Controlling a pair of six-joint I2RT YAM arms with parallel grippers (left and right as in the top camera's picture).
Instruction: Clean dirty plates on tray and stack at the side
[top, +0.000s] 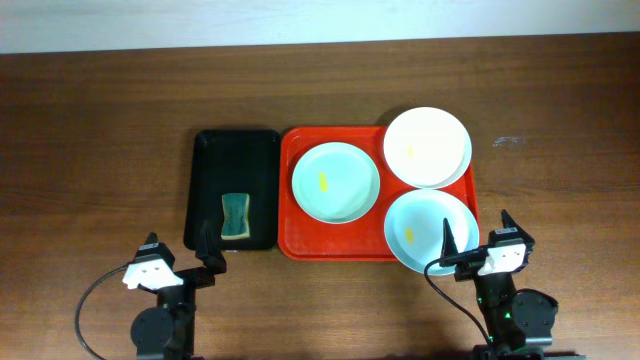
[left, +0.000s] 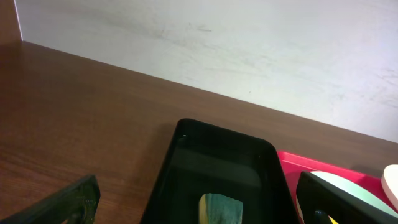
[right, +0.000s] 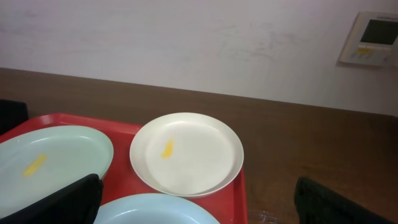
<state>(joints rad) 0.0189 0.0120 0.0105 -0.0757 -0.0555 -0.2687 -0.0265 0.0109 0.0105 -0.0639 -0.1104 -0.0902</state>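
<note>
The red tray (top: 292, 200) holds three plates, each with a small yellow smear. A mint plate (top: 335, 181) lies at its left, a white plate (top: 427, 146) at the back right, and a second mint plate (top: 431, 231) at the front right, overhanging the rim. In the right wrist view I see the white plate (right: 186, 152), the left mint plate (right: 50, 162), the near mint plate (right: 155, 210) and the tray (right: 127, 186). My left gripper (top: 180, 255) is open and empty in front of the black tray. My right gripper (top: 478, 235) is open and empty at the near mint plate's edge.
A narrow black tray (top: 208, 160) lies left of the red tray with a green-and-yellow sponge (top: 236, 216) in it. The sponge (left: 219, 208) and black tray (left: 186, 149) also show in the left wrist view. Bare wooden table surrounds the trays. A pale wall lies behind.
</note>
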